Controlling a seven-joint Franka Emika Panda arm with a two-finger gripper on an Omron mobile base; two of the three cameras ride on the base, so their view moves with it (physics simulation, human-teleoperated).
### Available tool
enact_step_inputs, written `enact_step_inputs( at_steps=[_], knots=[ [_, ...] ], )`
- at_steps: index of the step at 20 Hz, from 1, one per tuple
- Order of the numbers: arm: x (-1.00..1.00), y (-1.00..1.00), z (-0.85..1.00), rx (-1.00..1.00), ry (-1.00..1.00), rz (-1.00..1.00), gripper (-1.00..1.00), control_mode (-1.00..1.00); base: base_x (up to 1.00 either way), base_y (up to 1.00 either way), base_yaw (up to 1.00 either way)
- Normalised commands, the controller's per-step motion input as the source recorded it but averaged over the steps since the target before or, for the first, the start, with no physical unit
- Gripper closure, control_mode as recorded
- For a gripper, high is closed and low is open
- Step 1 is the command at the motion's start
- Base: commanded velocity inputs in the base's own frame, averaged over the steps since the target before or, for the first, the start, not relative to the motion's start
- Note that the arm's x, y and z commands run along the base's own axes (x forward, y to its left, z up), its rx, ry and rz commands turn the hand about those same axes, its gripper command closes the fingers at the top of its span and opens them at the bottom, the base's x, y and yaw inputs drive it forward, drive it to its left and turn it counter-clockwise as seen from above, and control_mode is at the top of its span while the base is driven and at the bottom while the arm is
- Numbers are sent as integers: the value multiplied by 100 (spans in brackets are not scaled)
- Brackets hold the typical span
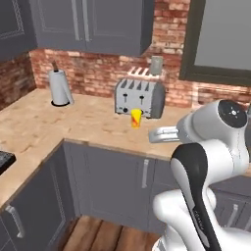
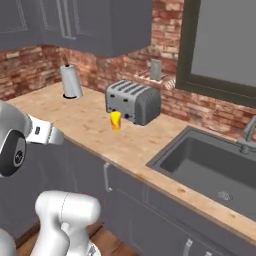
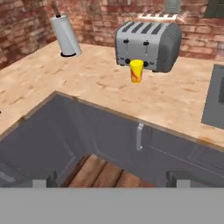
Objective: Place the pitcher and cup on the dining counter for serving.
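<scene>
The cup (image 1: 136, 118) (image 2: 115, 120) (image 3: 136, 71), a small yellow tumbler with a red-orange patch, stands upright on the wood counter just in front of the toaster. My gripper (image 3: 111, 181) is open and holds nothing. It hangs short of the counter's front edge, above the grey cabinet fronts, well back from the cup and pointing toward it. The hand (image 1: 157, 135) (image 2: 50, 136) shows as a pale grey block at the end of the white arm. The pitcher and the dining counter are out of view.
A grey four-slot toaster (image 1: 140, 97) (image 2: 134, 101) (image 3: 148, 45) stands right behind the cup. A paper towel roll (image 1: 60, 87) (image 2: 71, 81) stands at the back left. A dark sink (image 2: 210, 165) with a faucet (image 2: 247, 132) lies to the right. A small grey upright plate is mounted on the brick wall.
</scene>
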Motion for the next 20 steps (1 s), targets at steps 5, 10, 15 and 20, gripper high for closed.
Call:
enact_step_inputs(
  at_steps=[5,10,15,20],
  knots=[
    [0,0,0,0,0,0,-100,100,80,30,-46],
    [0,0,0,0,0,0,-100,100,30,71,-51],
    [0,0,0,0,0,0,-100,100,29,39,-42],
    [0,0,0,0,0,0,-100,100,9,19,-13]
  ],
)
